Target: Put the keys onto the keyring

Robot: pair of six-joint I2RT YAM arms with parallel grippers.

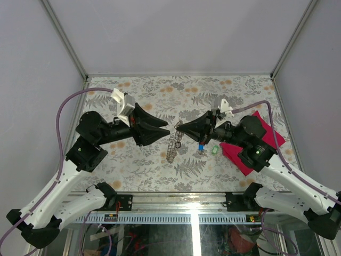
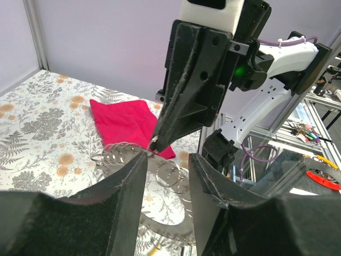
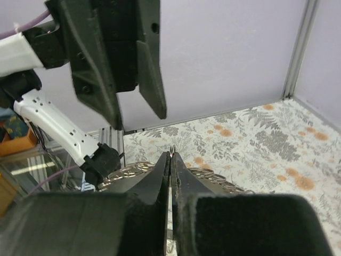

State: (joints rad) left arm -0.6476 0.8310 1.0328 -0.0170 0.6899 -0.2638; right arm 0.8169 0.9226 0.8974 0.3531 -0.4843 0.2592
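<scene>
Pale lilac walls box in a table spread with a grey-and-orange floral cloth (image 1: 138,88), and at the middle of the overhead view the two arms meet nose to nose. From where I stand the right gripper (image 1: 178,127) is clamped tight. It looks to be pinching the rim of the large grey metal keyring (image 1: 172,145), which droops from its tip toward the lower centre of the frame; whether the ring's far end rests on the table I can't tell. The left gripper (image 1: 165,129) faces it with fingers parted and nothing between them, and in its own wrist view the ring shows through that gap. The tiny blue-headed metal key (image 1: 201,146) and the green-headed metal key (image 1: 214,150) sit right of centre, beneath the right arm and just beside the edge of the crumpled red cloth (image 1: 274,137). Neither of them is on the ring. What worries me is how thin that pinch is: if the left fingers close off-centre or nudge the ring, it could swivel or slip free. The two tips are also almost touching, so a small misjudgement could knock them together. And the keys lie under the very arm that is busy holding, so reaching for them risks shoving them onto the cloth.
</scene>
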